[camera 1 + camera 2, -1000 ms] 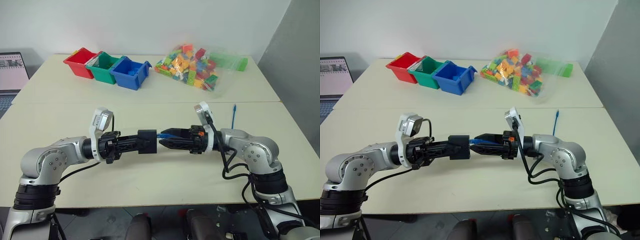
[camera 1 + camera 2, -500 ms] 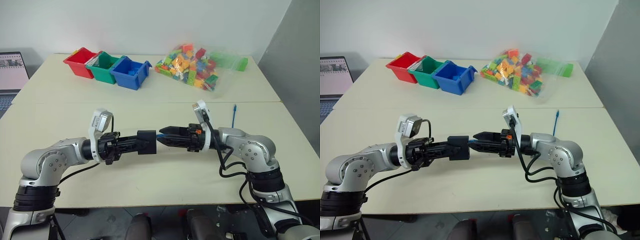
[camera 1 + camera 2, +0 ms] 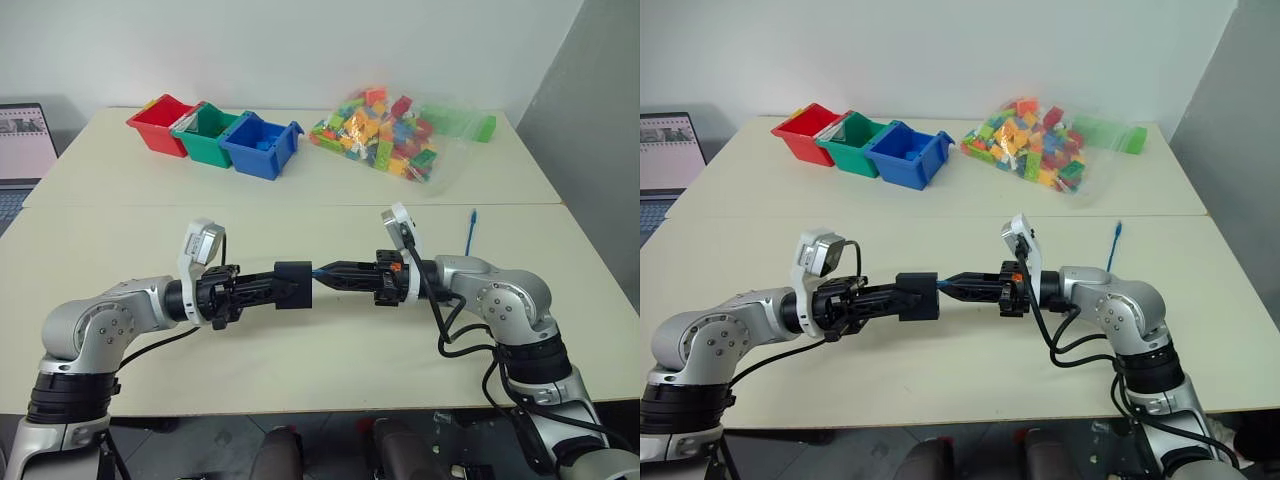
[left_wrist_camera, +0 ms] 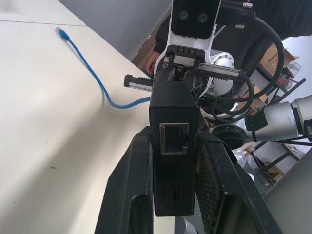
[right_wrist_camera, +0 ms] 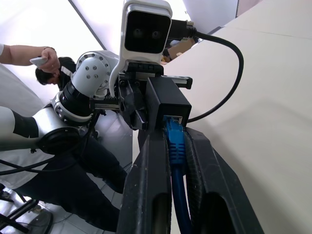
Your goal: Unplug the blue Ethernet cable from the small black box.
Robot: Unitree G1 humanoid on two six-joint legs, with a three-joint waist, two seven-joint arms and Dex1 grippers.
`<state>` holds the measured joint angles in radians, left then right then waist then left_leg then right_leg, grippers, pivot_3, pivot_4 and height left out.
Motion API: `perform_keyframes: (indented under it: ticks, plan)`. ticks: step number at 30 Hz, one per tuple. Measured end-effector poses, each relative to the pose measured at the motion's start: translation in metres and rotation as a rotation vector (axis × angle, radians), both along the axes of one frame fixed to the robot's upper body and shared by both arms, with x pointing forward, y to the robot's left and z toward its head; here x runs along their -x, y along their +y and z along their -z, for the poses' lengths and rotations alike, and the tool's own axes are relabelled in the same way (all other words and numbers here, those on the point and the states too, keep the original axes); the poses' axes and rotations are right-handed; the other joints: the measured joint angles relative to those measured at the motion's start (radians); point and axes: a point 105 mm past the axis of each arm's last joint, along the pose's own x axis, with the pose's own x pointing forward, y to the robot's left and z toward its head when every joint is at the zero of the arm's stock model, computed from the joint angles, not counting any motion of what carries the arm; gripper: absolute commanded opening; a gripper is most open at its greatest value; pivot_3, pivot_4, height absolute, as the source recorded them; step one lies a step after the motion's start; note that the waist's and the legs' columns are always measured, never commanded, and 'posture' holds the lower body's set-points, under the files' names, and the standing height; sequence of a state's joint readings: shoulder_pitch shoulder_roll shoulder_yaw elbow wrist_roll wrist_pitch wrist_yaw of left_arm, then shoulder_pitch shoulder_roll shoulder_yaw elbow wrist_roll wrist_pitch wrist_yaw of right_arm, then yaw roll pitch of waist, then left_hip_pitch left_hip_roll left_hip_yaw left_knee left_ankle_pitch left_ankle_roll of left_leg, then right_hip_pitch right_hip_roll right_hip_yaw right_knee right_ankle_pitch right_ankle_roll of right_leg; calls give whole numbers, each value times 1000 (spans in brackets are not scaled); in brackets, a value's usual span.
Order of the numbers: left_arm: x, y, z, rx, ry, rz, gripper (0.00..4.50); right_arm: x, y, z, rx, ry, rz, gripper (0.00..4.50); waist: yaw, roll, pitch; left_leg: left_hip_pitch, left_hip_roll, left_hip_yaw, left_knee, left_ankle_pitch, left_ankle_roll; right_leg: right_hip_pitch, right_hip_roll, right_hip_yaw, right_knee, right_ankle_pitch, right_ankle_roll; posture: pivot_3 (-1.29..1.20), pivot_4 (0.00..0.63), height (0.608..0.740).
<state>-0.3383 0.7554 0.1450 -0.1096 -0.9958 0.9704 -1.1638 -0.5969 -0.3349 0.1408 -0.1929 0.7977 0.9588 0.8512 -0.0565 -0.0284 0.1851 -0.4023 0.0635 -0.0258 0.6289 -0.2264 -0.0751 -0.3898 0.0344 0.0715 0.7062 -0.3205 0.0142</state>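
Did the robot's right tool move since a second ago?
Yes. The right tool slid left toward the small black box, now shut on the blue Ethernet cable.

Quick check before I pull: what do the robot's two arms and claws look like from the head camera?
Both arms have silver-grey rounded joint shells with black bands. Each wrist carries a white camera housing, and loose black cables loop beside the forearms. The left claw and right claw are each two long black fingers, ridged on the inner faces.

Red bin (image 3: 160, 122), green bin (image 3: 207, 129), blue bin (image 3: 261, 145) in row at worktop (image 3: 300, 190) back. Bag of toy bricks (image 3: 392, 133) beside them. Laptop (image 3: 22, 145) at far left edge.
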Motion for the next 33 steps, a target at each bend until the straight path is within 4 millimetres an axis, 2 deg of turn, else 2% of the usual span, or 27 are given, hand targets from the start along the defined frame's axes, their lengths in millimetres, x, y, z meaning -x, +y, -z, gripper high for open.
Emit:
perform_keyframes:
  ticks: [7,12,14,15,19,21,23,25,27,28,32,33]
  plan:
    - [1,0,0,1,-1,5,766,0,0,0,0,0,-1,98,0,0,0,0,0,0,0,0,0,0,0,0,-1,0,0,0,150,740]
    - [5,2,3,-39,-31,17,766,1,-1,4,21,67,-26,96,0,0,0,0,0,0,-1,0,0,0,0,0,-2,0,0,0,150,740]
    - [5,7,6,-70,-41,6,766,-2,-8,10,50,101,-6,89,0,0,0,-1,0,0,-1,0,0,0,0,0,-2,0,0,0,150,740]
    - [5,8,6,-75,-49,5,766,-10,-19,16,73,132,43,89,0,0,0,-1,0,0,-1,0,0,0,0,0,-3,0,0,0,150,740]
    - [2,13,10,-85,-60,-31,766,-19,-33,19,100,133,101,89,1,0,0,-1,0,0,-1,0,0,0,0,0,-4,0,0,0,150,740]
    - [-3,19,11,-98,-79,-75,766,-27,-44,28,133,136,165,89,1,0,0,-2,0,0,-1,0,0,0,0,0,-6,0,0,0,150,740]
    - [-8,23,12,-106,-94,-124,766,-45,-52,35,154,78,273,89,1,0,0,-3,0,0,-1,0,0,0,0,0,-7,0,1,0,150,740]
    - [-12,25,14,-101,-98,-175,766,-71,-64,45,212,-46,438,89,1,0,0,-4,0,0,-1,0,0,-1,0,0,-8,1,2,0,150,740]
    - [-18,27,16,-110,-107,-232,766,-106,-77,55,334,-245,663,89,-2,0,0,-5,0,1,0,0,0,-2,0,1,-8,2,2,0,150,740]
    - [-20,28,17,-118,-111,-251,766,-115,-81,59,373,-291,724,89,-1,0,0,-5,0,1,0,0,0,-2,-1,1,-8,2,2,0,150,740]
    - [-30,31,23,-155,-130,-335,766,-138,-92,70,483,-437,872,89,1,0,0,-9,0,1,0,0,0,-5,-1,1,-8,5,-3,0,150,740]
    - [-33,30,23,-158,-137,-354,766,-142,-92,74,497,-442,887,438,1,0,0,-9,0,1,0,0,0,-5,-1,0,-8,5,-3,0,150,740]
